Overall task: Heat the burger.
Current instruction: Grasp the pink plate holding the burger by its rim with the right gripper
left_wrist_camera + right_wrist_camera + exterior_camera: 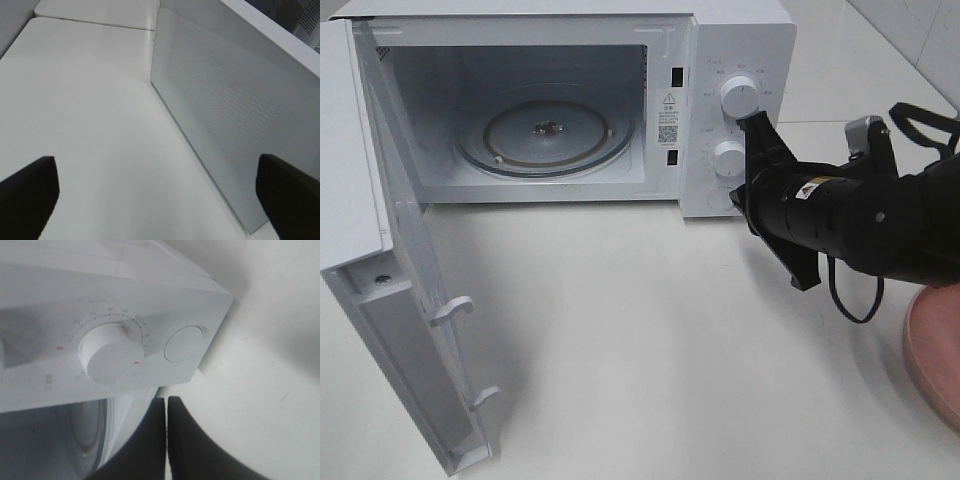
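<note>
No burger shows in any view. The white microwave point(740, 40) stands at the back with its door point(410, 330) swung wide to the left. Its glass turntable point(542, 135) lies bare. My right gripper point(740, 192) is shut, its tips at the lower right corner of the control panel. In the right wrist view the shut fingers point(150, 440) sit just below the lower knob point(107, 352) and the round button point(183, 343). My left gripper point(160, 200) is open and holds nothing. It faces the perforated outer side of the door point(225, 100).
A pink plate point(935, 345) pokes in at the right edge, under the right arm. Two knobs point(738, 95) sit on the microwave's panel. White tabletop point(650, 330) spreads in front of the oven. The open door blocks the left side.
</note>
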Robot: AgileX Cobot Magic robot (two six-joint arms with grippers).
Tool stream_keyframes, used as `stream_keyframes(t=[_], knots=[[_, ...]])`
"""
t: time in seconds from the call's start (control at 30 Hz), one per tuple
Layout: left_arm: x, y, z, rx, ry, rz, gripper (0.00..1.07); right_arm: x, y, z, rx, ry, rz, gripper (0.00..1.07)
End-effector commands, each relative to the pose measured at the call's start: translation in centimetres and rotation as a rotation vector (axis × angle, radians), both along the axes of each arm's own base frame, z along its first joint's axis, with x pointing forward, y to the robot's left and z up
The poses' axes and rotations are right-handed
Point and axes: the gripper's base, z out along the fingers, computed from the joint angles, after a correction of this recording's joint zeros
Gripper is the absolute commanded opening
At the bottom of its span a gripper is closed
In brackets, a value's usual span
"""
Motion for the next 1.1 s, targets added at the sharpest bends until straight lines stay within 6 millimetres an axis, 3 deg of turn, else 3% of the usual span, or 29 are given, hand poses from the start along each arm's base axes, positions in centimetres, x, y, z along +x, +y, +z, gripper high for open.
stream_keyframes(t=[0.03, 0.53, 1.1], knots=[[0.0, 0.0, -0.1, -0.003, 0.0, 0.0, 1.0, -0.7, -0.1, 1.1, -0.121, 0.015, 0.128, 0.0], [0.0, 0.0, -0.1, -0.003, 0.0, 0.0, 1.0, -3.3, 0.2, 1.2, -0.399, 0.165, 0.53, 0.01], [0.0, 0.0, -0.1, -0.003, 0.0, 0.0, 1.0, -5.8, -0.6, 3.0, -0.718, 0.363, 1.015, 0.05]])
